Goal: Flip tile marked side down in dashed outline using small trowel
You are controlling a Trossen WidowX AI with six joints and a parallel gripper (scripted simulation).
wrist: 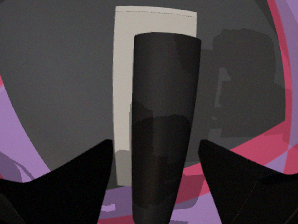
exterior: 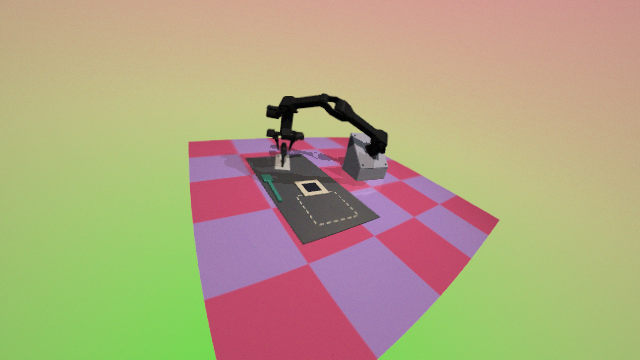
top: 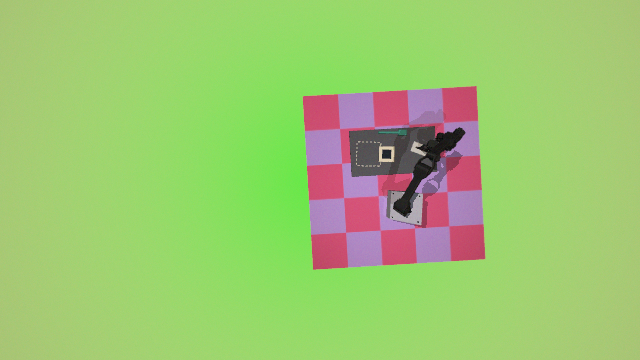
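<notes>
Trowel handle (exterior: 283,154) (wrist: 162,120), between parted jaws

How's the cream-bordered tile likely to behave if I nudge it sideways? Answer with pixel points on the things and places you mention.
The tile (top: 380,154) (exterior: 316,193) would probably slide rather than roll, since it lies flat with straight sides. Its crisp, even outline suggests a stiff piece. Looking thin, it's probably light too, though its weight and the mat's (top: 360,171) (exterior: 300,230) (wrist: 50,75) grip are uncertain.

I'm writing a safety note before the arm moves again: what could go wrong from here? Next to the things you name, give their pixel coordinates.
The gripper (top: 423,148) (exterior: 284,145) (wrist: 157,147) is open around the upright dark handle of the pale trowel (top: 416,147) (exterior: 279,165) (wrist: 122,75), so a sideways move might knock it over. The tile (top: 386,154) (exterior: 311,188) lies mostly outside the dashed outline (top: 369,142) (exterior: 338,221), so a flip might land off target. A low sweep could also catch the green tool (top: 392,132) (exterior: 272,189).
</notes>
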